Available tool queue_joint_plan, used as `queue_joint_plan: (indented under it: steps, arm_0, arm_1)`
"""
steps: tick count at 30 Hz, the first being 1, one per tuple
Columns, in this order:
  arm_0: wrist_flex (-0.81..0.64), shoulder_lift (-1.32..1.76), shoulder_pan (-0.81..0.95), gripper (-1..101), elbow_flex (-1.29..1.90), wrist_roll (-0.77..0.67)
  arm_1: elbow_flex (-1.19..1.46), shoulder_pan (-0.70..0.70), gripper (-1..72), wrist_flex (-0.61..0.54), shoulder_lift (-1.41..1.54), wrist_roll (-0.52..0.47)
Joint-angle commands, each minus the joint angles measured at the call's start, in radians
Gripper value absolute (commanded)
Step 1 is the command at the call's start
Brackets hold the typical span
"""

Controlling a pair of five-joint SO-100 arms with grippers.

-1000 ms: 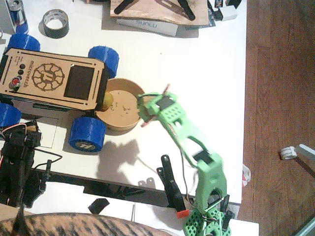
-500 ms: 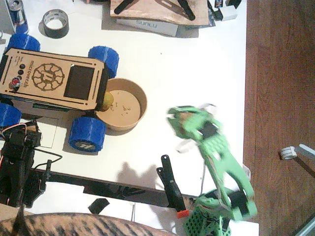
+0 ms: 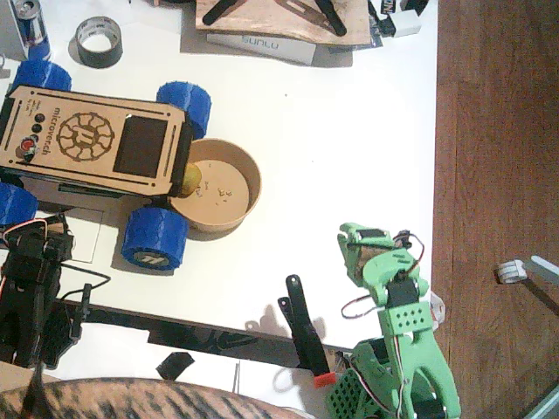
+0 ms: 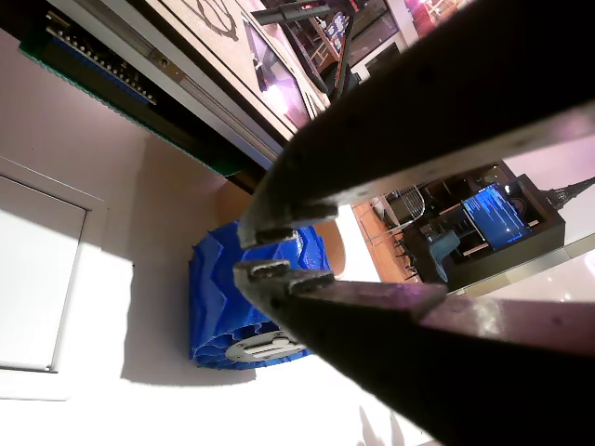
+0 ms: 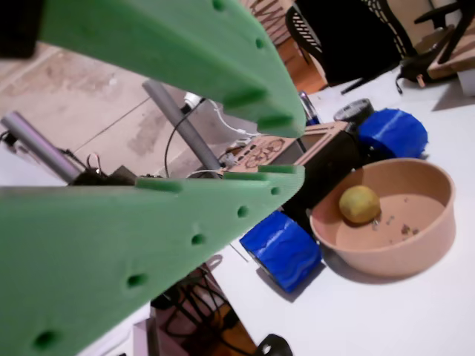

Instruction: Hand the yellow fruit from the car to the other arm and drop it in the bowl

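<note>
The yellow fruit [image 3: 191, 179] lies inside the tan bowl [image 3: 252, 188], against its left wall beside the car [image 3: 87, 140]. A wrist view shows the same fruit [image 5: 359, 204] resting in the bowl [image 5: 415, 256], with the green right gripper [image 5: 291, 150] open, empty and well away from it. In the fixed view the right gripper [image 3: 358, 240] is folded back near the table's right front corner. The black left gripper [image 4: 263, 253] is shut on nothing, close to a blue wheel [image 4: 232, 307] of the car; its arm [image 3: 31, 288] sits at the lower left.
A grey tape roll [image 3: 98, 41] and a can [image 3: 26, 19] stand at the back left, and a wooden board with black legs [image 3: 279, 17] at the back. A black clamp [image 3: 306, 336] sticks up at the front edge. The table ends at the right near the wooden floor [image 3: 498, 131].
The green arm has swung away from the bowl and folded back to the lower right over its base. The fruit has stayed in the bowl; the black arm has not moved.
</note>
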Motion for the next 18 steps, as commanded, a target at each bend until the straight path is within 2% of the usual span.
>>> queue_joint_plan:
  steps: [1, 18]
  arm_0:
    - [0.011, 0.097, -0.005, 0, 0.064, 0.002]
    - [0.011, 0.097, -0.005, 0, 0.064, 0.002]
  arm_1:
    - [0.058, 0.015, -0.1, -0.035, 0.074, -0.034]
    - [0.382, -0.017, -0.1, -0.006, 0.327, -0.083]
